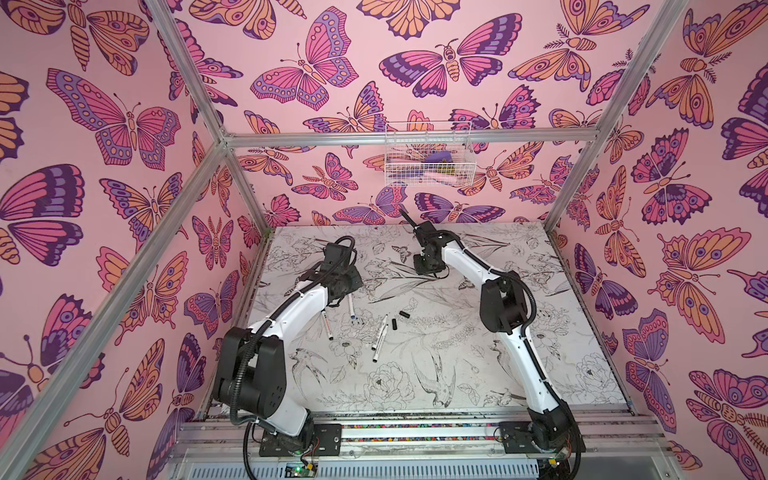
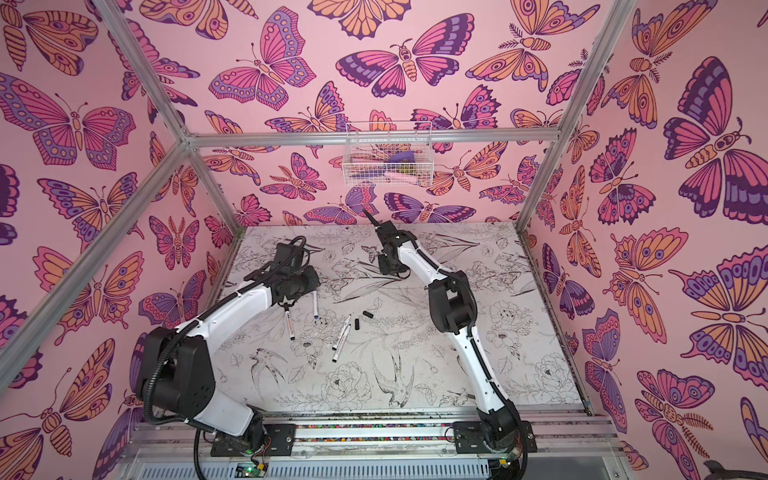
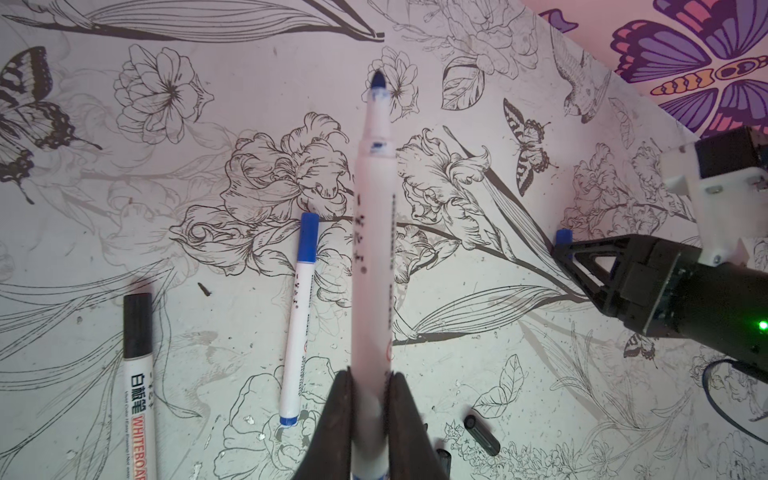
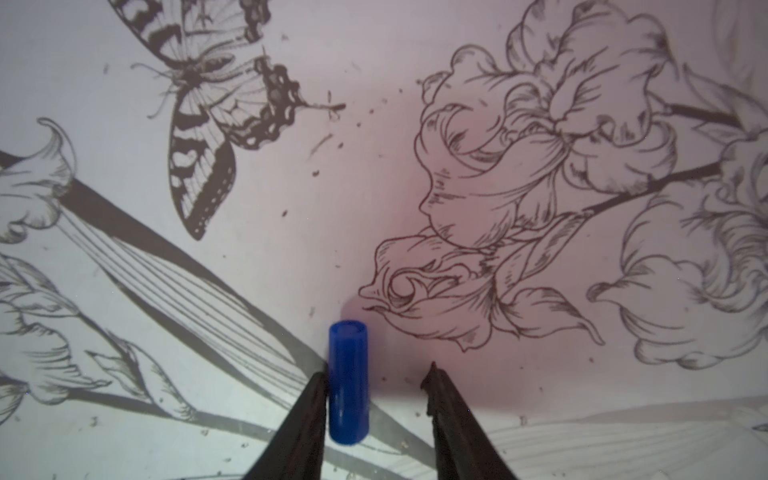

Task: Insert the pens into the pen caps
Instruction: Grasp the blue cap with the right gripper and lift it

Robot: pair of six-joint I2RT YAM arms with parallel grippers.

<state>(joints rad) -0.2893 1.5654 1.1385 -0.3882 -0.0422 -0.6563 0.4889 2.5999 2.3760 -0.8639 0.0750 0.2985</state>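
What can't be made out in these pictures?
Both top views: things in the wire basket, too small and blurred.
Both top views: the blue cap, hidden by the right gripper.
Left wrist view: rear of the held pen, covered by the left gripper and cut off by the bottom edge.
Left wrist view: lower part of the black-capped marker, cut off likewise.

The white-barrelled marker pen with a black cap reads "白板笔" and, red on white, "WHITEBOA", cut off by the frame edge.
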